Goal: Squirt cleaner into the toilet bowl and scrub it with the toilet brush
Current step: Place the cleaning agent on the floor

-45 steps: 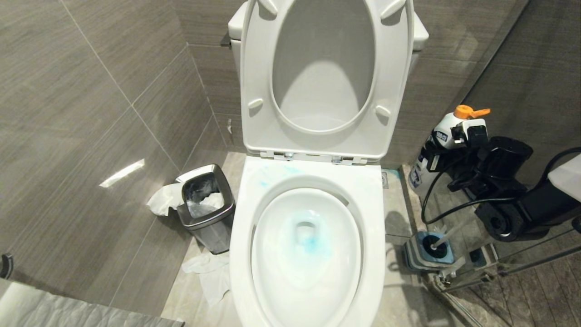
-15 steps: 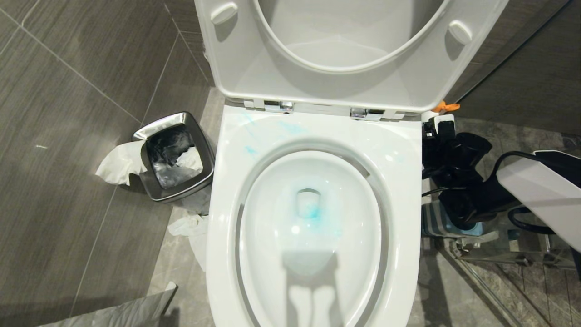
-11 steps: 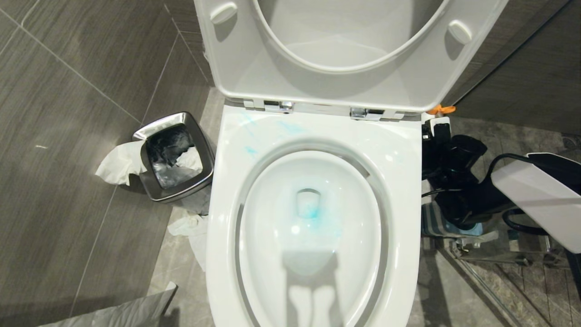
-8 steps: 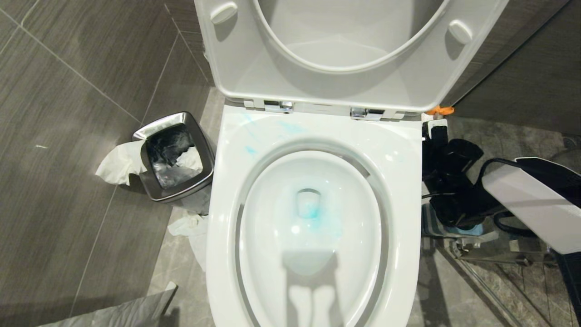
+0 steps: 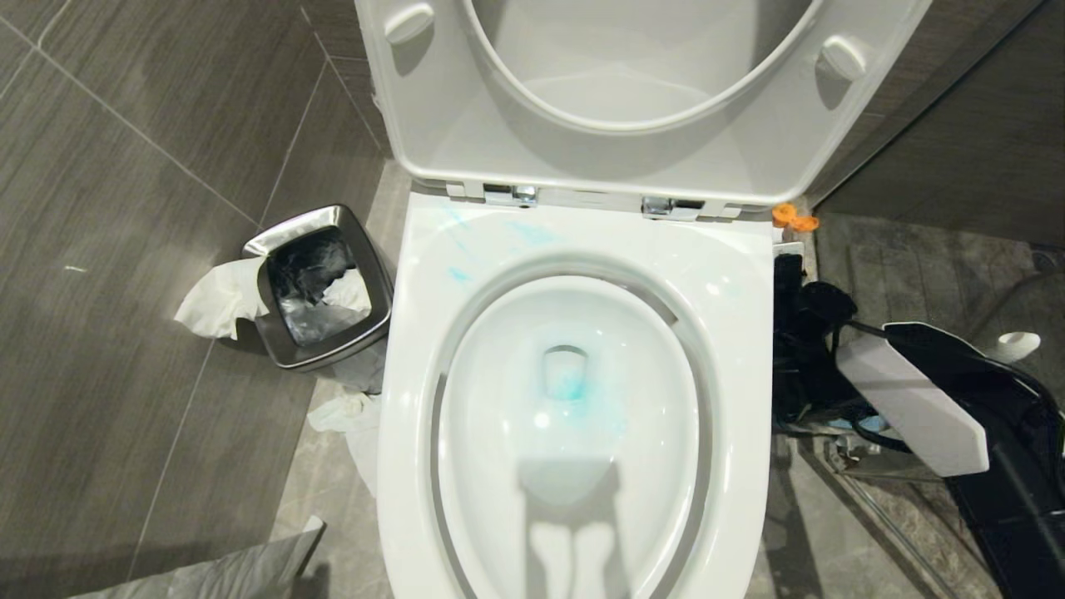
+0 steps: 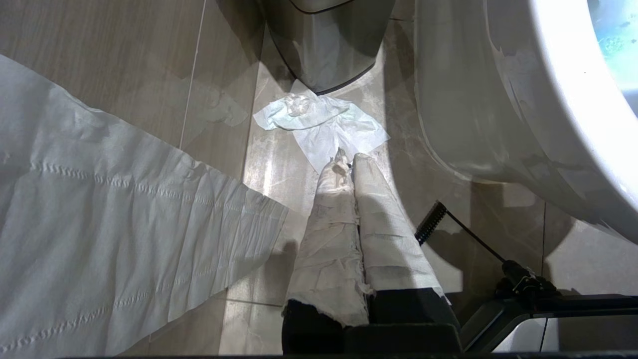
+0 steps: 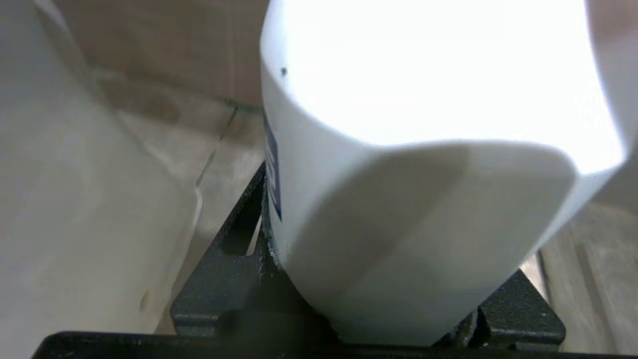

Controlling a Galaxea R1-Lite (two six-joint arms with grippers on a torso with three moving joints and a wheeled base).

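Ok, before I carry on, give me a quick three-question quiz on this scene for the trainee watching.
1. True or false: the white plastic toilet seat lies down on the glossy white ceramic toilet bowl.
2. Where does the turquoise-blue cleaner pool? A: at the drain in the bottom of the bowl. B: inside the square steel bin. C: on the grey floor tiles.
3. What does the right gripper hold beside the bowl?

Key
1. False: the seat stands raised against the lid.
2. A.
3. The white plastic bottle with the orange cap.
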